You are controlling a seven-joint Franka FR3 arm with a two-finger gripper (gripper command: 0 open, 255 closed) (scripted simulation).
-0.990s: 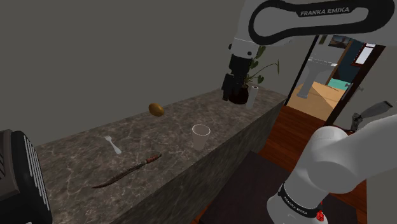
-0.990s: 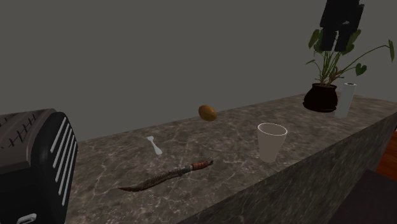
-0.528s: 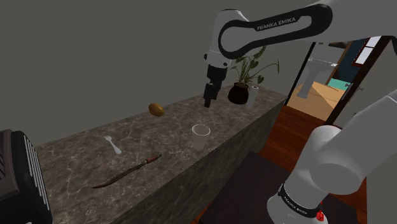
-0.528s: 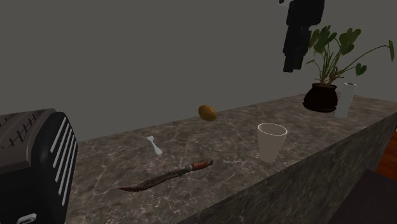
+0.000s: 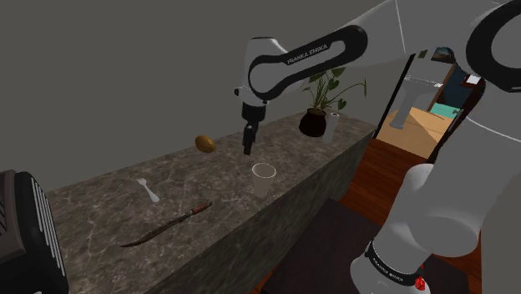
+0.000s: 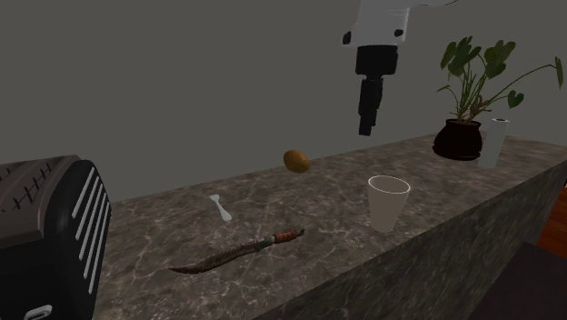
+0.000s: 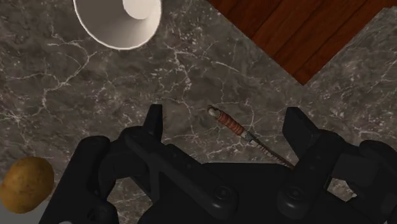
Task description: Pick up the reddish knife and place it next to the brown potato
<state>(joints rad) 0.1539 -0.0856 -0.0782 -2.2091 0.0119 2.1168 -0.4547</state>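
Observation:
The reddish knife lies flat on the dark marble counter, its banded handle toward the white cup. The brown potato rests near the wall behind it. My gripper hangs high over the counter, between potato and cup, pointing down. It is open, with nothing held. In the wrist view the knife handle shows far below between the spread fingers.
A white cup stands upright near the counter's front edge. A small white utensil lies behind the knife. A dark toaster sits at one end, a potted plant and white vase at the other. Wood floor lies beyond the edge.
The arm has swung from above the potted plant toward the shoulder view's left and lowered, now over the counter between cup and potato. Knife, potato and cup have not moved.

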